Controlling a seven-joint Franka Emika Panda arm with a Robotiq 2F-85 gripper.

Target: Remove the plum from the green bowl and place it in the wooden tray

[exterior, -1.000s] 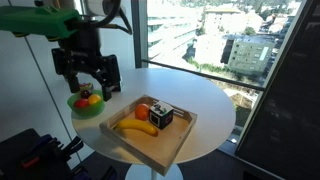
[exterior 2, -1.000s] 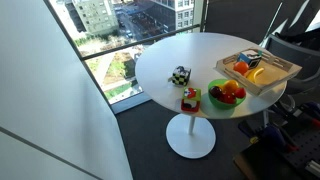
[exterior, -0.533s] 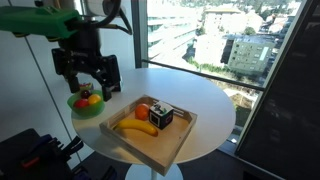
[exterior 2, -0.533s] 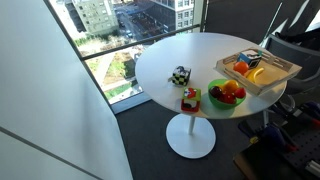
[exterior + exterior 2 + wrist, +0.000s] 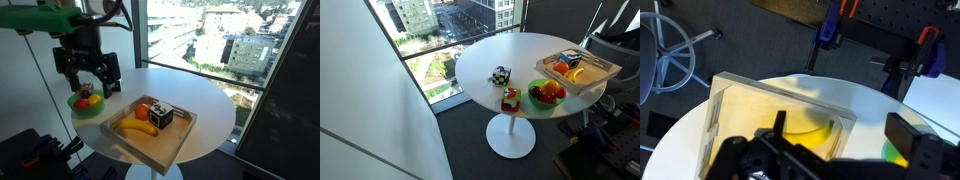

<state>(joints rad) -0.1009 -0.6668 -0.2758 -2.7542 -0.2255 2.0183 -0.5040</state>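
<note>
Green bowl partly behind the tool, plum indistinct among fruit

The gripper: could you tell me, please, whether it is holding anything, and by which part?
Nothing is held. The gripper hangs off to one side of the green bowl with its fingers apart and nothing between them; the fruit lies in the bowl.

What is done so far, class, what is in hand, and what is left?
Done: nothing; fruit sits in the green bowl, none grasped. In hand: the open claw hangs off to one side of the bowl. Left: grasp the right one, carry it to the wooden tray.
</note>
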